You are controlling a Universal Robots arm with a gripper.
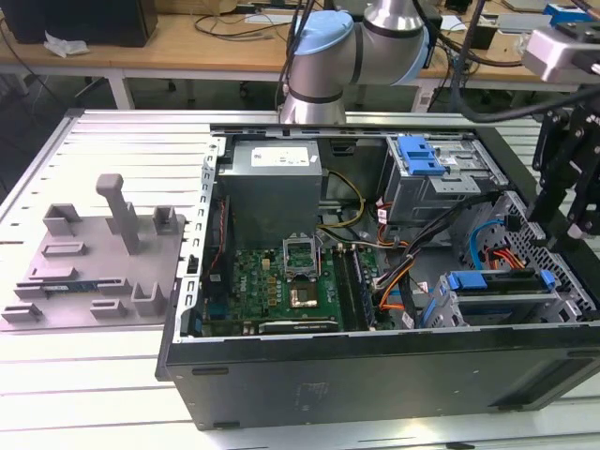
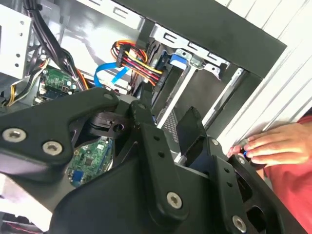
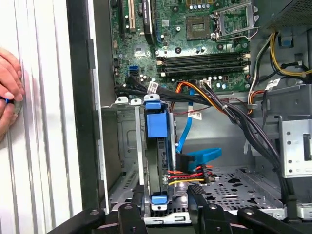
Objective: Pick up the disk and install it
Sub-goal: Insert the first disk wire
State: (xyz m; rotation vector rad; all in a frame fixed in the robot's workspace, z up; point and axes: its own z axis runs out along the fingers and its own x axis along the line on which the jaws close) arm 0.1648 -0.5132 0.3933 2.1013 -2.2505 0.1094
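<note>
one disk [image 3: 157, 126] on edge in its cage, with the open gripper [image 3: 163, 207] above the case's edge

within the open computer case [image 1: 375, 375], the metal drive cage [image 3: 122, 146] sits at the near corner on the exterior view's right, and the disk stands upright in its slot with the blue frame showing at both ends. i judge it dense for its size, rigid, and sensitive to knocks. its bare metal faces are probably slick, so the blue plastic frame along the edges looks like the safer place to hold. the gripper hangs over the case's edge beside the cage with its fingers spread and nothing between them. neither finger touches the disk. a person's hand [image 3: 9, 92] rests on the table just outside the case wall.
</note>
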